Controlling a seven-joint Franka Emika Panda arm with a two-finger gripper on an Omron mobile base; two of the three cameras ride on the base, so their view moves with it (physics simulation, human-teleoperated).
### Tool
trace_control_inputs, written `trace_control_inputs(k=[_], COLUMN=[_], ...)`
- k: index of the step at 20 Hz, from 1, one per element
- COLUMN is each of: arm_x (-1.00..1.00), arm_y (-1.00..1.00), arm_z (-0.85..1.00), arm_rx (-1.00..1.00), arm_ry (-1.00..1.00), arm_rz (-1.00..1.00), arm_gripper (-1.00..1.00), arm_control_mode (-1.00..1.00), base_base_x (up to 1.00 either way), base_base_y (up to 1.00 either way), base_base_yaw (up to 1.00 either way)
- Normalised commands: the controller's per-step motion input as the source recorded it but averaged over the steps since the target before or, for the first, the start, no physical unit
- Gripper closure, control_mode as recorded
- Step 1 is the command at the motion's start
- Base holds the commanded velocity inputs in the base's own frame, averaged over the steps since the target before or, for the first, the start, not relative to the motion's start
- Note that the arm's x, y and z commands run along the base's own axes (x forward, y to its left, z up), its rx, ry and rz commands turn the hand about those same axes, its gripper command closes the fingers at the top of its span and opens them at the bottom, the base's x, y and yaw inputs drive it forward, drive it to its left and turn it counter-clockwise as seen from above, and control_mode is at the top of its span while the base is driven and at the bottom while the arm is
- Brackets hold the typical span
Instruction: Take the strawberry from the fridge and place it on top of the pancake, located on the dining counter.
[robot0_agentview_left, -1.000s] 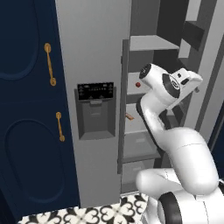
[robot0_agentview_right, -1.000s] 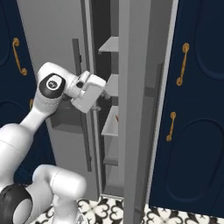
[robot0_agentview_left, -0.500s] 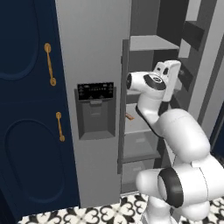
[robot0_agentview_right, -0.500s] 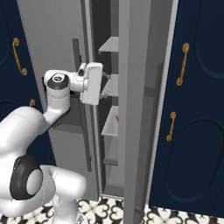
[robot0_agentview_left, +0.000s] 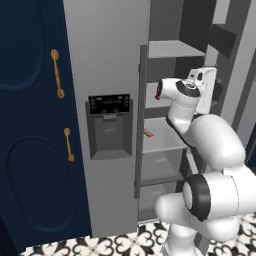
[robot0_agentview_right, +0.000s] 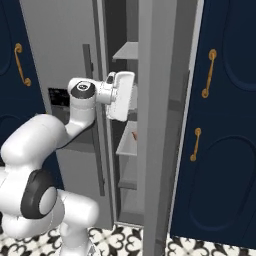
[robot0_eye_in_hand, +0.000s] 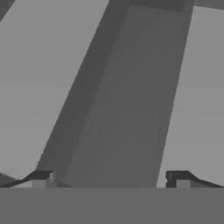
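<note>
The fridge (robot0_agentview_left: 107, 60) has its left door with the black dispenser (robot0_agentview_left: 109, 125) shut, and its right door (robot0_agentview_right: 157, 125) swung open. A speck of red, the strawberry (robot0_agentview_left: 158, 97), rests on a middle shelf, half hidden behind my wrist joint. My white hand (robot0_agentview_left: 205, 90) reaches into the open compartment to the right of the strawberry and about level with it. Seen from the right base, the hand (robot0_agentview_right: 122, 95) sits at the opening beside the door edge. My gripper (robot0_eye_in_hand: 110, 179) is open, fingertips (robot0_eye_in_hand: 41, 178) wide apart, facing bare grey fridge surfaces. The pancake and the dining counter are out of view.
A thin orange item (robot0_agentview_left: 148, 133) lies on the shelf below, also visible as the orange item (robot0_agentview_right: 134, 136). Navy cabinets with brass handles (robot0_agentview_left: 57, 72) flank the fridge on the left, and cabinets (robot0_agentview_right: 220, 125) on the right. Patterned tile floor (robot0_agentview_left: 110, 245) lies below.
My forearm has risen and the hand has pushed deeper into the fridge opening. The strawberry and the orange item have stayed put. The jaws stay wide.
</note>
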Motion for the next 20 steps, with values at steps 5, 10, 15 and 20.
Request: trace_control_inputs(k=[5, 10, 15, 20], arm_x=[0.00, 0.00, 0.00, -0.05], arm_y=[-0.52, -0.48, -0.52, -0.24], arm_z=[0.00, 0.00, 0.00, 0.00], arm_rx=[0.01, 0.00, 0.01, 0.01], arm_ry=[0.02, 0.00, 0.00, 0.00], arm_rz=[-0.02, 0.00, 0.00, 0.00], arm_gripper=[-1.00, -1.00, -1.00, -1.00], arm_control_mode=[-1.00, -1.00, -1.00, -1.00], base_base_x=[0.00, 0.00, 0.00, 0.00], base_base_y=[0.00, 0.00, 0.00, 0.00], base_base_yaw=[0.00, 0.00, 0.00, 0.00])
